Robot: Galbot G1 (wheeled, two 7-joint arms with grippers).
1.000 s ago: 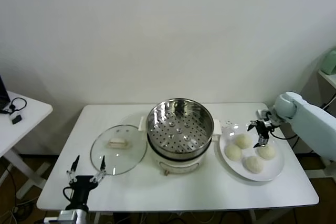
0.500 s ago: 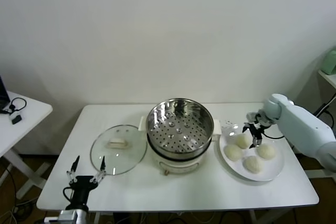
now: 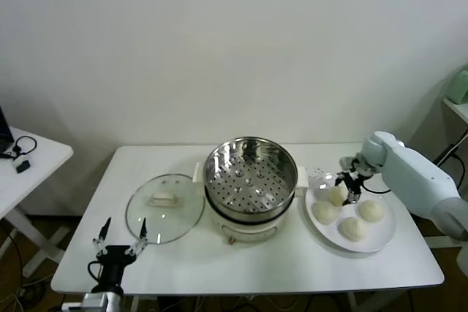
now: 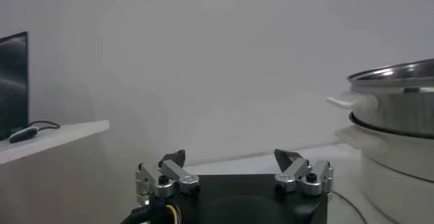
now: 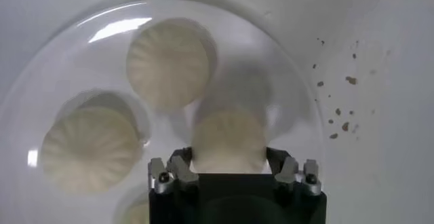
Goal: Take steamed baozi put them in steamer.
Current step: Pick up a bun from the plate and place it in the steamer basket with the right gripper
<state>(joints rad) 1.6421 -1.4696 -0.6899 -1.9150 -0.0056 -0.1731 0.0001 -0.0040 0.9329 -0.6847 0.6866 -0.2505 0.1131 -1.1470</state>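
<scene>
- Tabletop [image 3: 292,261] carries the steamer [image 3: 251,173], empty, at centre.
- Plate [image 3: 380,237] beside it holds four steamed baozi [image 3: 353,228].
- Right tool [image 3: 348,184] grips one baozi [image 5: 229,140], fingers [image 5: 178,165] pressed on its sides.
- Left tool [image 3: 119,240] hangs spread apart, holding nothing, at the near tabletop edge.

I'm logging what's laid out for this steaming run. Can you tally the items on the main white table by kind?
Steamed baozi: 4, all on the plate, one between the right pincer's fingers
Steamer: 1
Glass lid: 1
White plate: 1
Total: 7
</scene>
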